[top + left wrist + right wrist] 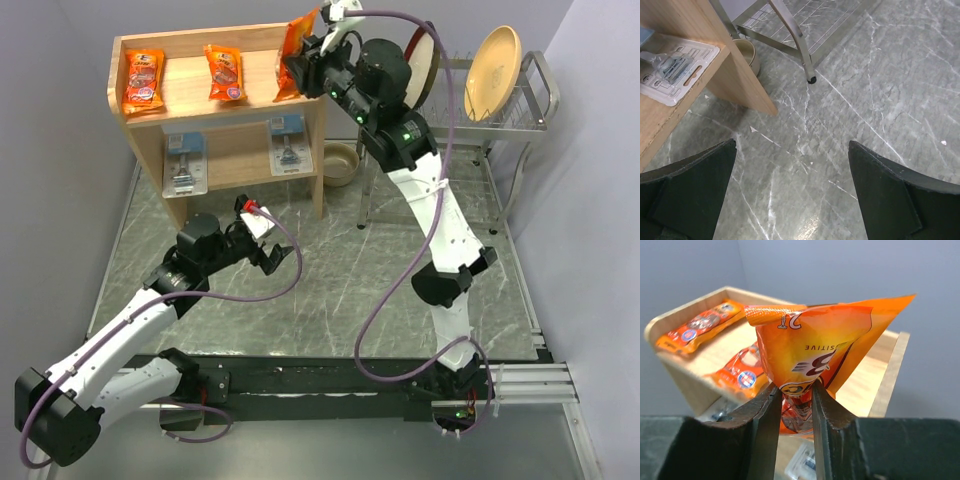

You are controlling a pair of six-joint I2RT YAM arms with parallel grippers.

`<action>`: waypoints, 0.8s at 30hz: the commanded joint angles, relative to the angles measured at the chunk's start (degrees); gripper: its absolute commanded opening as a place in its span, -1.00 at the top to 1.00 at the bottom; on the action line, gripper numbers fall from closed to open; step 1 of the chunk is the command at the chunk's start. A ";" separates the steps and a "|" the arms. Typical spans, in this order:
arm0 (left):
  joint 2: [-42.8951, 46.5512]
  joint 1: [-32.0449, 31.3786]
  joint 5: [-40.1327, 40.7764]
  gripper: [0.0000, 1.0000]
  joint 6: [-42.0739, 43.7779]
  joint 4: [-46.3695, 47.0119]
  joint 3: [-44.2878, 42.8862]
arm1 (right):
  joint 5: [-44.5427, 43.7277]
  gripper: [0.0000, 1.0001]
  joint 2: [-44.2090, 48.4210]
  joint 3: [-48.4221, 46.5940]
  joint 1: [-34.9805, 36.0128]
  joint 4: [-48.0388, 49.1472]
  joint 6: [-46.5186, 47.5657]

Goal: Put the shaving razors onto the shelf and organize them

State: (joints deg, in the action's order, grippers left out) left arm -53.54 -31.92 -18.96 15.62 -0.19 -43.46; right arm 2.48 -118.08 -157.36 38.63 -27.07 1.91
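The light wood shelf [145, 135] stands at the back left. Two orange razor packs [143, 82] [224, 72] lie on its top tier, and two clear blister packs [184, 160] [288, 142] sit on the lower tier. My right gripper [297, 62] is shut on a third orange pack [815, 347], holding it tilted over the right end of the top tier. In the right wrist view the two other orange packs [700, 325] [737, 375] lie beyond. My left gripper [272, 258] hangs open above the floor in front of the shelf; one blister pack [675, 72] shows at its upper left.
A metal wire dish rack [500, 120] with plates [492, 70] stands at the back right, one leg [797, 45] near the shelf's side panel [737, 75]. A small beige bowl [340, 163] sits between shelf and rack. The table is grey marble [330, 290].
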 commanded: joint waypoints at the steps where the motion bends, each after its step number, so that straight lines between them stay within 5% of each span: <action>1: -0.25 0.19 -1.43 -0.99 -1.64 3.44 0.13 | -5.55 0.73 -4.52 -1.81 0.74 5.45 2.74; 13: -0.07 0.28 -1.78 -0.99 -2.78 5.28 1.45 | -8.98 0.70 -5.76 -1.27 0.65 7.12 4.50; 24: 0.80 0.37 -2.22 -0.99 -3.05 7.12 3.38 | -9.51 0.71 4.44 3.90 1.88 5.98 7.32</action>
State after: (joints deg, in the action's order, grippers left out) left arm -53.76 -31.83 -19.66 13.82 3.60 -40.64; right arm -6.00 -120.77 -154.39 39.62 -21.65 8.25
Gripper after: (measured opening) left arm 0.995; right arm 0.202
